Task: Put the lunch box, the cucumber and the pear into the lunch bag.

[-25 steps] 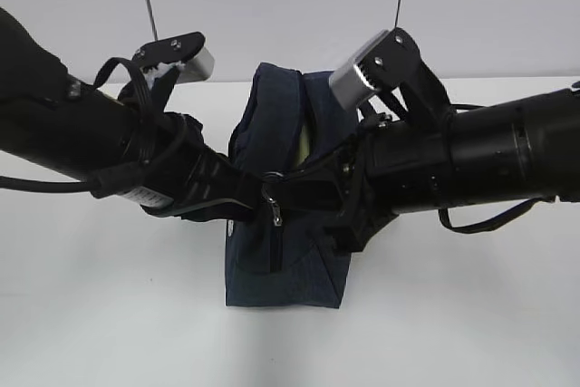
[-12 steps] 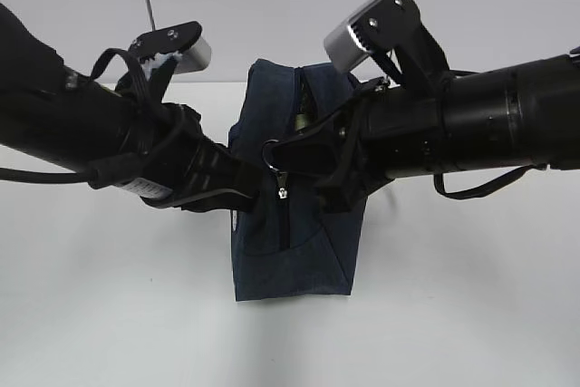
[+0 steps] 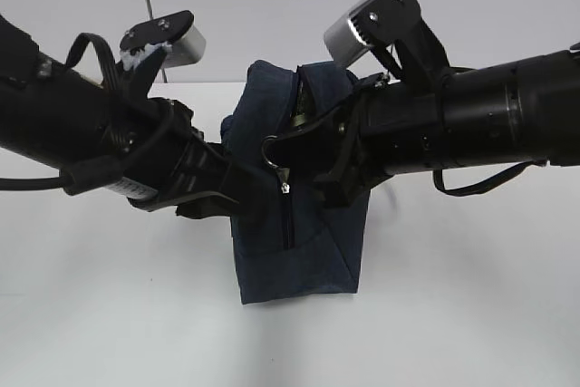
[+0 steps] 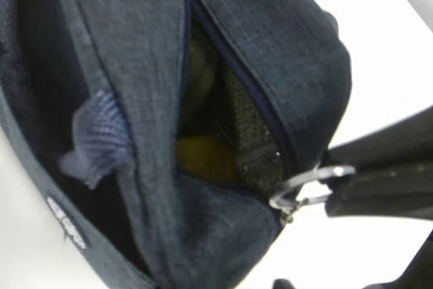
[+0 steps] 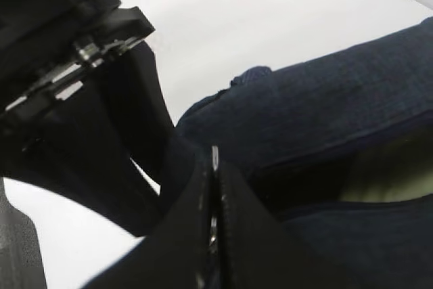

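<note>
Pear (image 4: 203, 157) sits inside lunch bag (image 3: 299, 251) (zipper partly open).

Both arms are matte black and thick, with black cables looping along them. Each wrist carries a silver-grey camera block (image 3: 355, 32) on a black screwed bracket; the left arm (image 3: 82, 133) bears a white label.

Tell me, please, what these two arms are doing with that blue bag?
Both arms work at the lunch bag standing on the white table. The right gripper is shut on the metal ring pull of the top zipper, which is still partly open. The left gripper is at the bag's side; whether it grips the fabric cannot be told. Through the gap something yellow-orange, probably the pear, shows inside, beside something greenish.
</note>
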You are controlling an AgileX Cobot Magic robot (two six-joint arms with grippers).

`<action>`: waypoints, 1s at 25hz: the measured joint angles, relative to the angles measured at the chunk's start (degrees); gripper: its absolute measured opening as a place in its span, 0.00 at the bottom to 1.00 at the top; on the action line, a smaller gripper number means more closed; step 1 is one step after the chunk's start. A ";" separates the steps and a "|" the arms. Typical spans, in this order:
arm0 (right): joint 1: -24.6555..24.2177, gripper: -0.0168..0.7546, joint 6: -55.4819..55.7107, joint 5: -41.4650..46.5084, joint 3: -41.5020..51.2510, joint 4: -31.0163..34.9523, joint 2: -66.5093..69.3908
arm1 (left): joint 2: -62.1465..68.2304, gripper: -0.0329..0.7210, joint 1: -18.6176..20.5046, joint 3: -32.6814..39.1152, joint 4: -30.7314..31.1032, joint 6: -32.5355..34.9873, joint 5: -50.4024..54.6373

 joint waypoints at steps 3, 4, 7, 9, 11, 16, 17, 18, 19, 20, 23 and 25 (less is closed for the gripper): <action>0.00 0.02 0.13 0.00 -0.21 0.00 0.00 | 0.00 0.48 0.00 0.00 0.87 0.00 0.83; 0.00 0.02 0.13 0.16 -0.21 0.00 0.00 | 0.00 0.51 0.00 0.00 1.60 0.00 0.82; 0.00 0.02 0.13 0.51 -0.21 0.00 -0.02 | 0.00 0.54 0.00 0.00 3.33 0.00 0.37; 0.00 0.02 0.13 0.51 -0.21 0.00 -0.02 | 0.00 0.54 0.00 0.00 4.21 0.00 -0.28; 0.00 0.02 0.13 0.54 -0.21 0.00 -0.02 | 0.00 0.53 0.00 0.00 4.64 0.00 -0.47; 0.00 0.02 0.13 1.85 -0.21 0.00 -0.24 | 1.40 0.38 0.00 0.05 4.66 0.00 -1.88; 0.00 0.02 0.13 1.85 -0.21 0.00 -0.51 | 2.14 0.33 0.00 0.05 4.66 0.00 -2.00; 0.00 0.02 0.13 1.85 -0.21 0.00 -0.78 | 2.78 0.29 0.00 0.05 4.61 0.00 -2.06; 0.00 0.02 0.13 1.85 -0.21 0.00 -0.93 | 3.20 0.25 0.00 0.05 4.61 0.00 -2.05; 0.00 0.02 0.13 1.85 -0.21 -0.03 -1.08 | 3.47 0.21 0.00 0.05 4.56 0.00 -2.00; 0.00 0.02 0.13 1.74 -0.21 -0.12 -1.21 | 3.53 0.09 0.00 0.05 4.55 0.00 -2.07; 0.00 0.02 0.13 1.49 -0.21 -0.12 -1.21 | 3.53 0.07 0.00 0.05 4.62 0.00 -2.02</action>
